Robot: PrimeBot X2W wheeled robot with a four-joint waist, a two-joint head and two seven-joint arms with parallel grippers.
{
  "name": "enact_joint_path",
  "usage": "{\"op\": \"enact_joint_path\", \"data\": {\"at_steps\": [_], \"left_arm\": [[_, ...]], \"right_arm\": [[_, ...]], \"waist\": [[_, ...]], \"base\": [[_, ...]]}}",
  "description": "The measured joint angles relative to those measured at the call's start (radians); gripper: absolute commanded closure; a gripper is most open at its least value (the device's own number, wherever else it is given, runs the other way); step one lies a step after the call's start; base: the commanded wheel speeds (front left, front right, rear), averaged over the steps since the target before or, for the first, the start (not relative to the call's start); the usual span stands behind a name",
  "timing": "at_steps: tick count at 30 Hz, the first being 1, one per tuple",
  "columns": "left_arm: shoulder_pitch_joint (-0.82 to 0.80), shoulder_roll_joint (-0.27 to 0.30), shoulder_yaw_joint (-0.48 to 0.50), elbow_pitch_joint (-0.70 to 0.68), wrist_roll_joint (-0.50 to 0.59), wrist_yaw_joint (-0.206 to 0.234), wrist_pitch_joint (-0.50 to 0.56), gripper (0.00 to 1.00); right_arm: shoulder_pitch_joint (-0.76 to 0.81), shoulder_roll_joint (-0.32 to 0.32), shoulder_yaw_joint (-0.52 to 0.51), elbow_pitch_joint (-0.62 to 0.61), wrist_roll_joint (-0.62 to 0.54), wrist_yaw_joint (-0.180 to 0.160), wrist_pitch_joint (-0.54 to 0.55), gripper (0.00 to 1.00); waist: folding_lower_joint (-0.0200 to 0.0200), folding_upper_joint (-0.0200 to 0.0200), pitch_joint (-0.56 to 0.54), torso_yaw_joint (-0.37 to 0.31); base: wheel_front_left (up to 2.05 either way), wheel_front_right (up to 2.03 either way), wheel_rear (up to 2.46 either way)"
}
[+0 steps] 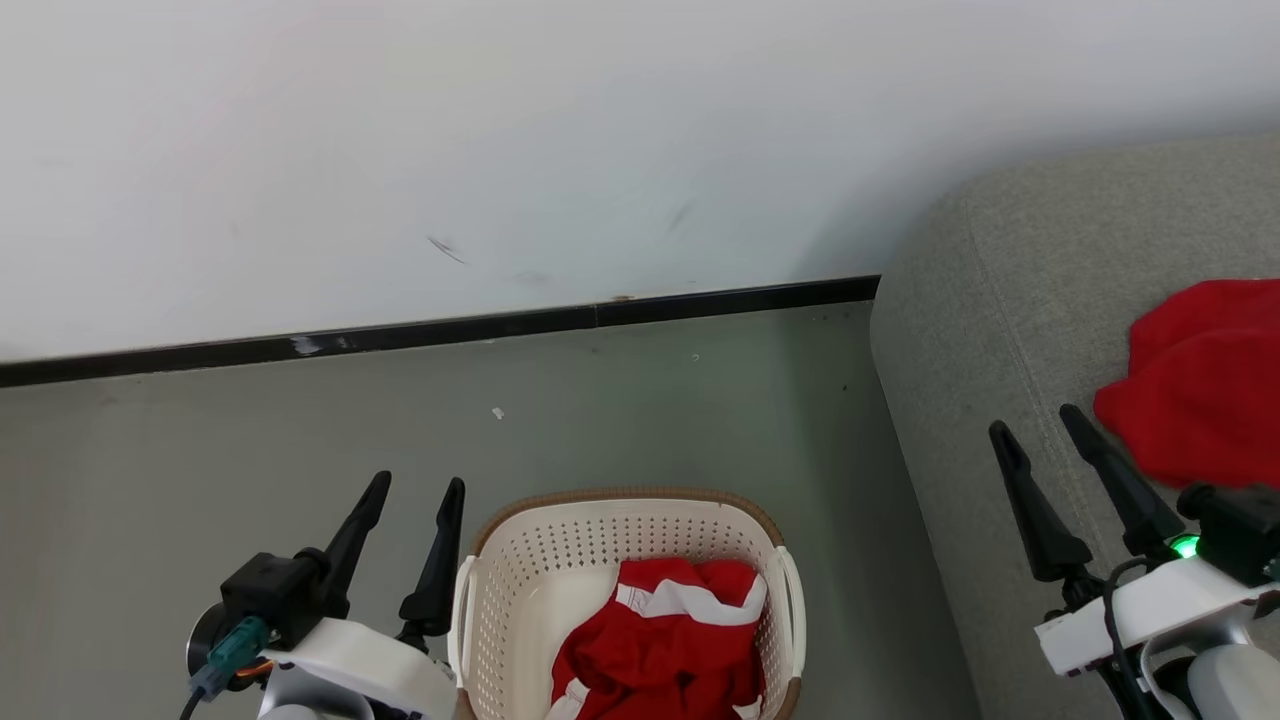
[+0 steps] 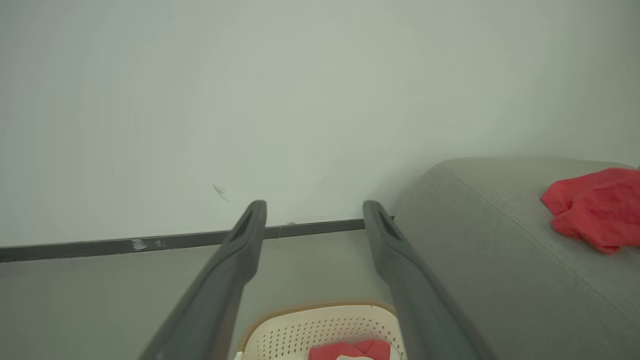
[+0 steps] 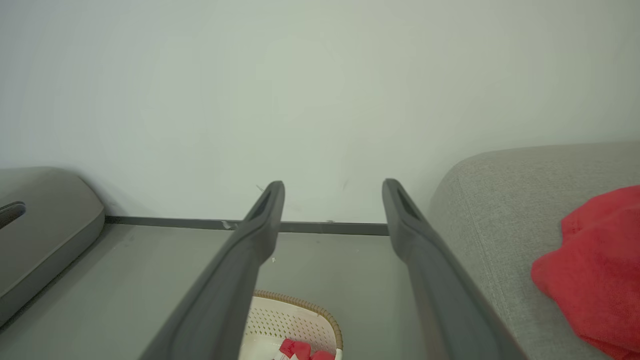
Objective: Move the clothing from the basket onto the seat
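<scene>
Both pairs of jaws wide open, empty. Left jaws beside basket [image 1: 520,570]: drop in, pinch clothing [image 1: 660,650] mid-bunch, lift clear, carry right to seat [image 1: 980,330].

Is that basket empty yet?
No. A crumpled red garment with white trim lies inside the basket; another red garment is on the seat.

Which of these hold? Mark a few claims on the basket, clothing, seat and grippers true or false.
1. Red clothing lies in the basket. True.
2. The seat is bare. False: a red garment lies on it.
3. The left gripper grips clothing. False: it is open and empty, beside the basket.
4. The right gripper is open and empty. True.
5. The basket stands on the seat. False: it stands on the floor.
</scene>
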State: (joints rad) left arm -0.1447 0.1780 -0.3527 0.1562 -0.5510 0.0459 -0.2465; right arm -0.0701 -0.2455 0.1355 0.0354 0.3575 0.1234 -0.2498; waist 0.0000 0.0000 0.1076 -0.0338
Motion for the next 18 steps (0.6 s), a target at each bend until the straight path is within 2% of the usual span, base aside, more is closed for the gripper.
{"op": "enact_joint_path", "data": {"at_steps": [6,18], "left_arm": [[-0.039,-0.024,-0.021,0.049,-0.002,-0.023,0.018,0.0],[-0.15,-0.052,-0.069,0.146,-0.002,-0.063,0.072,0.0]], "right_arm": [[-0.004,-0.023,-0.027,-0.02,0.0,0.0,0.0,0.0],[-0.06,-0.023,-0.04,-0.071,0.002,0.0,-0.001,0.0]], "waist": [[0.0,0.0,0.036,-0.015],[0.0,0.0,0.138,-0.059]], "base": [[0.0,0.0,0.0],[0.0,0.0,0.0]]}}
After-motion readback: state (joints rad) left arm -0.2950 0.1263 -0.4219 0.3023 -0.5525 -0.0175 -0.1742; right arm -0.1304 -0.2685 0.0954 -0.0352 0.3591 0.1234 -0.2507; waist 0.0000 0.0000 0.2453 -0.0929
